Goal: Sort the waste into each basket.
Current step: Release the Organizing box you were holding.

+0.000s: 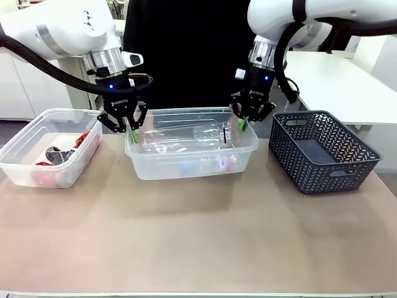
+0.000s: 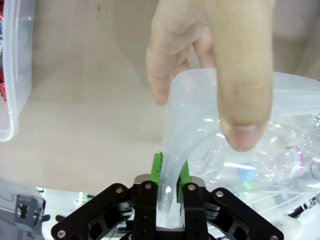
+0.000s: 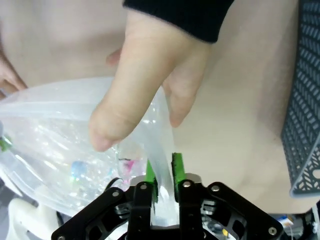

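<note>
One clear basket stands on the table, and another is held up above it. The left basket point(image 1: 25, 133) holds red and silver cans point(image 1: 59, 155). The middle basket point(image 1: 248, 152) holds clear bottles point(image 1: 186, 138) with pink-purple labels. My left gripper point(image 1: 131, 133) is shut on the middle basket's left rim point(image 2: 172, 130), the thin wall pinched between the green pads point(image 2: 157, 170). On the same basket's right rim point(image 3: 160, 145), my right gripper point(image 1: 243, 124) is shut too, its pads point(image 3: 177, 167) pressing the wall. A person's hand point(image 2: 235, 65) holds the rim just above my left gripper point(image 2: 170, 172), and another hand point(image 3: 145, 75) holds it above my right gripper point(image 3: 164, 172).
A dark grey mesh basket point(image 1: 322, 149) stands at the right, close to the middle basket. The person in black stands at the far side, behind the middle basket. Bare tabletop point(image 1: 186, 236) stretches across the near half.
</note>
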`<action>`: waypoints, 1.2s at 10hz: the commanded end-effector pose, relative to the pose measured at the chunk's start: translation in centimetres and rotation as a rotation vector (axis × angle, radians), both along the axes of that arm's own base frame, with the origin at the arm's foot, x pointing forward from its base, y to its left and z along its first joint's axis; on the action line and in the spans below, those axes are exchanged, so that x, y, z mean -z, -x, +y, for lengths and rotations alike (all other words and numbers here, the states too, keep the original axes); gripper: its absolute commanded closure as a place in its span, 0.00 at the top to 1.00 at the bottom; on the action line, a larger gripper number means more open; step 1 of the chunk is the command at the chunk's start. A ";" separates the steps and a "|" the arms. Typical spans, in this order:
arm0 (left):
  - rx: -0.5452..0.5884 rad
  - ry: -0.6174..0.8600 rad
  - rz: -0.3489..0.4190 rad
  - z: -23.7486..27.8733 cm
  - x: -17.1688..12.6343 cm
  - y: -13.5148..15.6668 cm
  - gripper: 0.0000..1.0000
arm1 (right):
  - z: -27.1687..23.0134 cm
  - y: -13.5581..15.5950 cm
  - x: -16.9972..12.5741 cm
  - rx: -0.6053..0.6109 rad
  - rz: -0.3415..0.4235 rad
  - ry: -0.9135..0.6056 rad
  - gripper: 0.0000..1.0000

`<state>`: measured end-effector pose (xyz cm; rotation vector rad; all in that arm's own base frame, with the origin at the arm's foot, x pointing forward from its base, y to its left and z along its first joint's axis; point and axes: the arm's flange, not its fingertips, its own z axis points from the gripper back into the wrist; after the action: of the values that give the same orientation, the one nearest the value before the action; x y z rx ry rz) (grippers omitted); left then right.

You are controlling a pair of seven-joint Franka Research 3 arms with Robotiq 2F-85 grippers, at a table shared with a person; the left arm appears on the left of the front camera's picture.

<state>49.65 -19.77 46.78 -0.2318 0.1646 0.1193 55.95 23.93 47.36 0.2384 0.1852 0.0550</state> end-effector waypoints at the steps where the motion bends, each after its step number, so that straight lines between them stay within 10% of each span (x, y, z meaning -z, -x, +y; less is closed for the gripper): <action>1: -0.027 0.017 -0.067 0.0 -1.2 0.5 1.00 | -1.1 1.9 -0.6 0.090 -0.165 -0.065 1.00; 2: -0.058 0.024 -0.107 0.3 -1.6 0.8 0.66 | -1.9 2.3 -1.0 0.126 -0.245 -0.103 0.64; 3: -0.077 0.063 -0.180 0.3 -2.0 1.2 1.00 | -2.6 2.7 -1.4 0.153 -0.328 -0.153 1.00; 7: -0.198 0.116 -0.488 1.4 -2.6 2.5 1.00 | -3.6 4.3 -1.9 0.075 -0.476 -0.264 1.00; 12: -0.191 0.110 -0.496 1.8 -2.9 1.7 1.00 | -2.9 3.9 -2.3 0.055 -0.470 -0.225 1.00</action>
<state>48.01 -18.01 49.00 -0.3765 -0.3504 0.2332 51.77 20.85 49.51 0.4426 -0.2910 0.1032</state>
